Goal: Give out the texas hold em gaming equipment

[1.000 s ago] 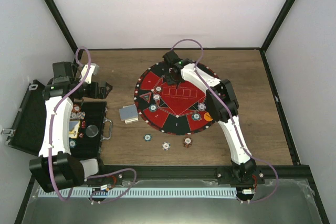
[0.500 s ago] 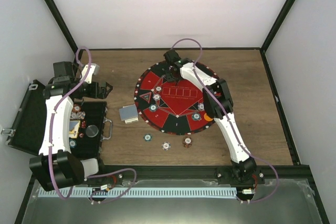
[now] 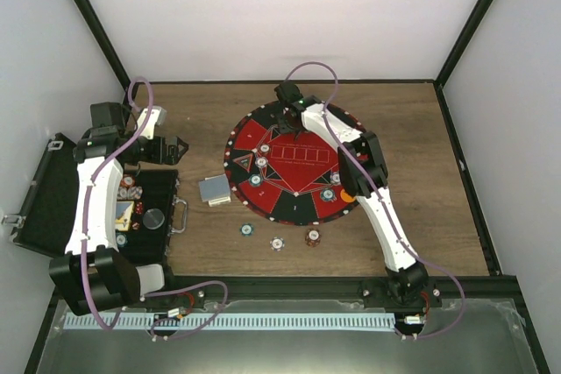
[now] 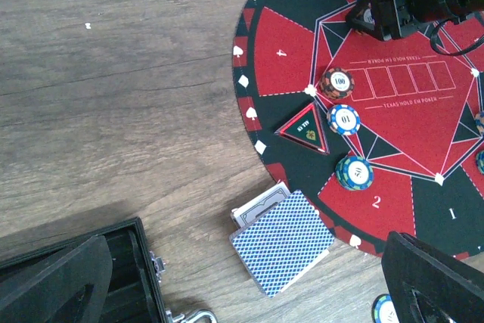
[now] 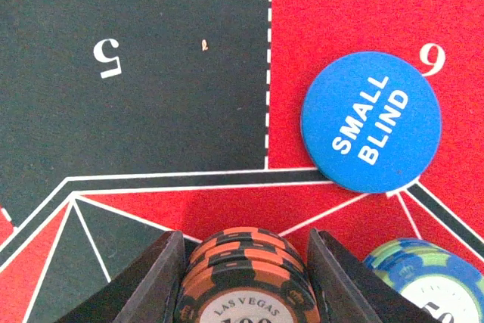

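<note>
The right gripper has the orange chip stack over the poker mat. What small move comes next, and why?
The right gripper is closed on the stack of orange striped poker chips. The black wedge marked 5 looks bare, while red wedge 6 holds the round blue small blind disc. So probably ease the stack forward into wedge 5, then lower and release.

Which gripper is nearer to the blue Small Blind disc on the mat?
Right. The right gripper, clamping an orange chip stack, sits just beside the Small Blind disc on the mat; the left gripper hovers off the mat, near the open case.
</note>
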